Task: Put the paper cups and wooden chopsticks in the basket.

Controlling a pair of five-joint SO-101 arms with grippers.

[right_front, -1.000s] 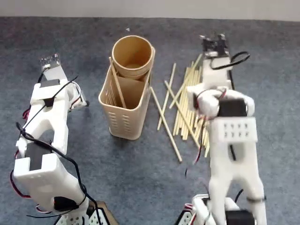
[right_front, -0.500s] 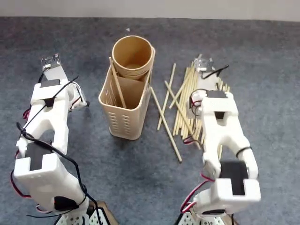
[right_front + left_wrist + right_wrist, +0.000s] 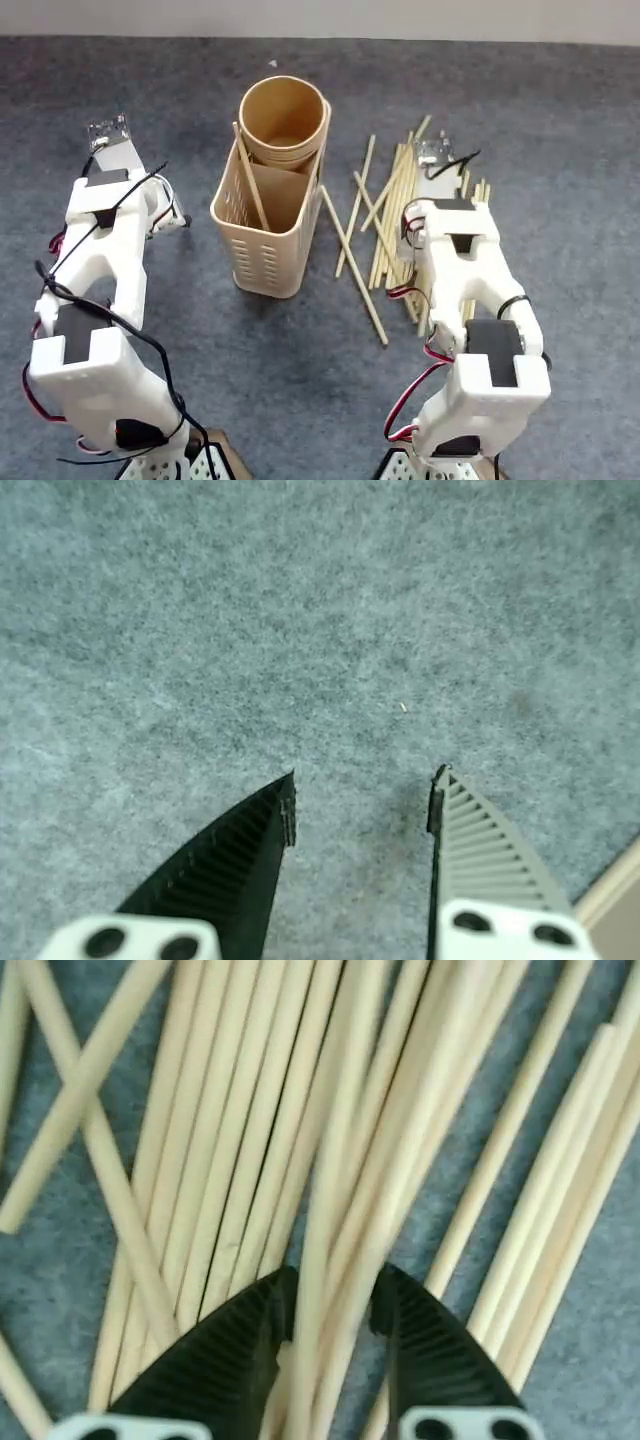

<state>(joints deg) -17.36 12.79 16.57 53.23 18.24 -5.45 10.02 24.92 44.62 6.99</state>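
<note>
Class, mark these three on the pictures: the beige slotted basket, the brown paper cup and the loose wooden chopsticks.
Beige slotted plastic basket (image 3: 262, 262), high view, front wall.
Brown paper cup (image 3: 300, 110), high view, inner wall.
Pale wooden chopsticks (image 3: 250, 1110), right wrist view, middle of the pile.

Left arm (image 3: 100, 270): white moulded plastic shells, black servo blocks set in at the joints, a thin black cable looped along its length, red and black leads near the base.
Right arm (image 3: 470, 300): matching white shells and black servos, with red, black and white wiring at the joints.
Left gripper (image 3: 362, 780): two tapered, ribbed fingers (image 3: 240, 850), one black, one pale grey; white mounts with round holes.
</note>
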